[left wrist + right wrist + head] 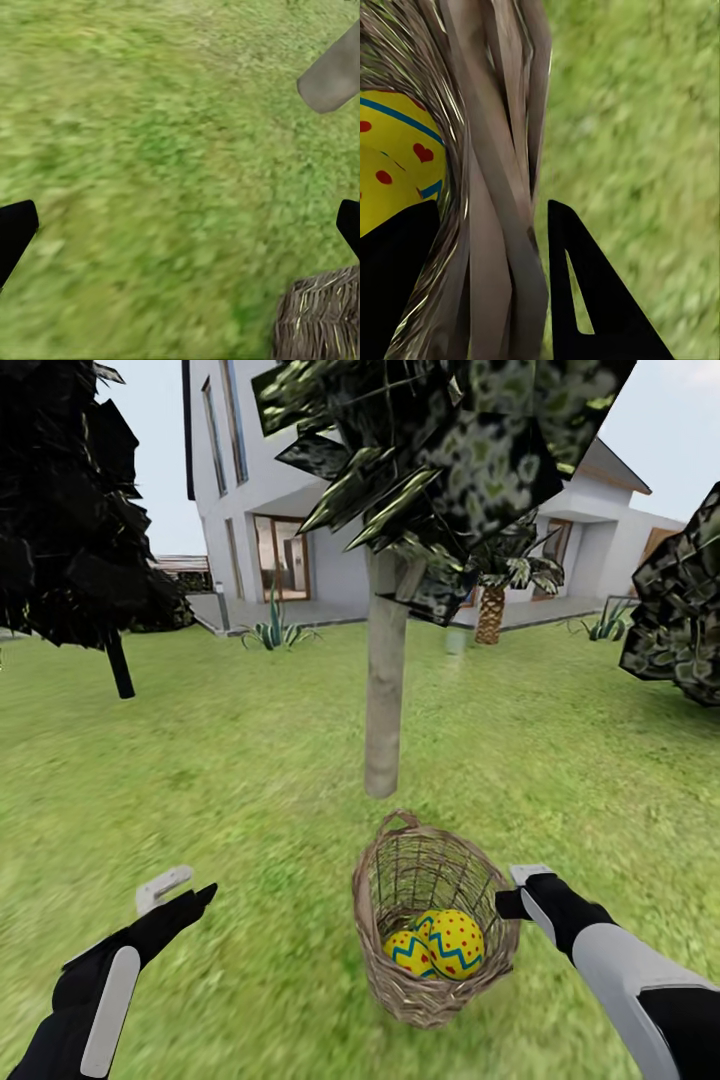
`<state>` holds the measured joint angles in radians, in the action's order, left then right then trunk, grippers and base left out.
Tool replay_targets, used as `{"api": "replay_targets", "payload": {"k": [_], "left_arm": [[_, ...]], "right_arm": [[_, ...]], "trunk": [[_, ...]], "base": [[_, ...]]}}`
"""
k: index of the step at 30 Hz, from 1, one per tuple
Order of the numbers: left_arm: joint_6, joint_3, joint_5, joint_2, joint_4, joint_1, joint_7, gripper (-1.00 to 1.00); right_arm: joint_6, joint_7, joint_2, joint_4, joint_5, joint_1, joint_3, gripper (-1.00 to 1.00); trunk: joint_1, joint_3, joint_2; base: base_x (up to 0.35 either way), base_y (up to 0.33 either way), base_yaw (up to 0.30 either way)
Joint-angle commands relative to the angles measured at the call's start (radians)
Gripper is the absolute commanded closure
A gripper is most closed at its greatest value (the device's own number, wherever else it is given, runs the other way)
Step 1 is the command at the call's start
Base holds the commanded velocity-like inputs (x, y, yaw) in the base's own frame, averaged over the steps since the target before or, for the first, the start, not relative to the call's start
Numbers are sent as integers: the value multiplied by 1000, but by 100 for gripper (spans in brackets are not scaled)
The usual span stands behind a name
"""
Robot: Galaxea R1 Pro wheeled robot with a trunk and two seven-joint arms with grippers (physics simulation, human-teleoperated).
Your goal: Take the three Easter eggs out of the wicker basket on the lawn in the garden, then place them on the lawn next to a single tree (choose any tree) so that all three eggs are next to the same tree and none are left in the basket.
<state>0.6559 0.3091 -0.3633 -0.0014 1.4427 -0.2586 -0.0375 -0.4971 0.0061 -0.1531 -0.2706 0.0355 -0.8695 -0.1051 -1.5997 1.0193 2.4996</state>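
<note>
My right gripper [487,289] straddles the wicker basket [430,930] rim, jaws closed on it, holding the basket; my left gripper [180,895] hangs released beside it. Next, I judge, I must carry the basket to the tree [385,690] just behind it, then take out the Easter eggs.

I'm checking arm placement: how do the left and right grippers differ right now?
The left gripper hovers open over bare lawn, apart from the wicker basket; the right gripper grips the basket's rim, one finger inside beside an Easter egg. Both have black fingers.

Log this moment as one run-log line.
stage: carrying basket to tree | Easter eggs: in wicker basket | basket: held near tree | right tool: gripping basket rim | left tool: open over grass
</note>
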Motion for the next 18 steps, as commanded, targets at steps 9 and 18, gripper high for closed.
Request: {"api": "replay_targets", "payload": {"k": [9, 18], "left_arm": [[4, 1, -9, 0, 1, -1, -4, -100], [4, 1, -9, 0, 1, -1, -4, -100]], "right_arm": [[-4, 2, -2, -2, 9, -1, -4, 100], [11, 2, -3, 0, 9, -1, -4, 100]], "trunk": [[0, 2, 0], [0, 2, 0]], "base": [[330, 10, 6], [330, -22, 0]]}}
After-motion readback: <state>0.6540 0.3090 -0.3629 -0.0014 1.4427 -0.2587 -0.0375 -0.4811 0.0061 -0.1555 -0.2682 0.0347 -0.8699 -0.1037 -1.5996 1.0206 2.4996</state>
